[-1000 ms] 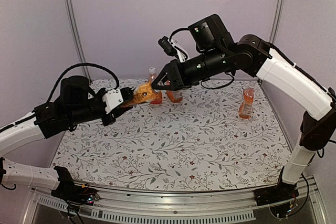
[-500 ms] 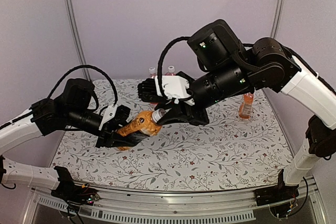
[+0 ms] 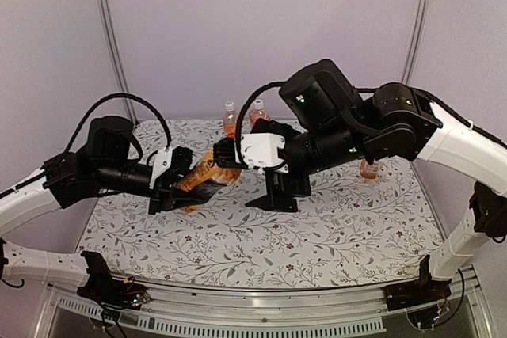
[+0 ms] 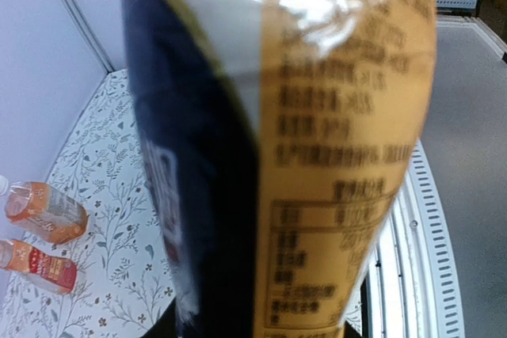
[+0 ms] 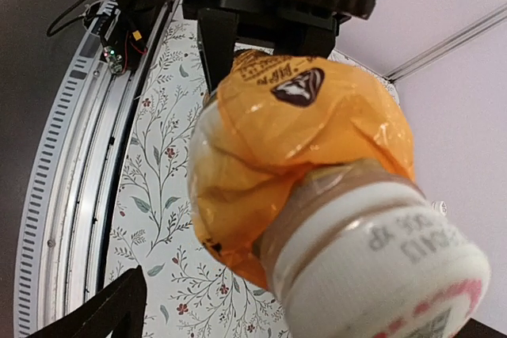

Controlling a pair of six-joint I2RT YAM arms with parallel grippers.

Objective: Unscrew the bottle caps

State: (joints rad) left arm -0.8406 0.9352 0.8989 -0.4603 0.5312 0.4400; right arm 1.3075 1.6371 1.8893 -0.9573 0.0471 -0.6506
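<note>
Bottle presentation for cap removal, shown from above and from both wrists. The left gripper (image 3: 181,185) is clenching the held bottle (image 3: 204,178) round its labelled body, left of centre in the overhead frame. It is tilting the bottle so that the neck is pointing toward the right gripper (image 3: 227,156). This is probably lining the cap up with the opposing wrist, as a twist would require. The label is filling the middle of the left wrist view (the body is sitting very close to that camera).

The cap (image 5: 380,263) of this bottle is showing white and seated on the neck at the lower right of the right wrist view, so it is judged not yet off. The right gripper is standing released. Its one visible finger (image 5: 111,306), at the lower left of that view, is lying well apart from the cap, and the other finger is falling outside the frame. As far as the overhead view is showing, the bottle is hanging above the table (image 3: 333,235) rather than resting on it.

Count: four bottles of orange drink.
- One is being held.
- The rear-left bottle (image 3: 230,120) and the rear-right bottle (image 3: 257,114) are standing upright side by side at upper centre, each wearing a white cap.
- The fourth bottle (image 3: 369,170) is showing only in part behind the right arm, right of centre, with its cap hidden.

Three caps are therefore in view. Two grippers are at work.
</note>
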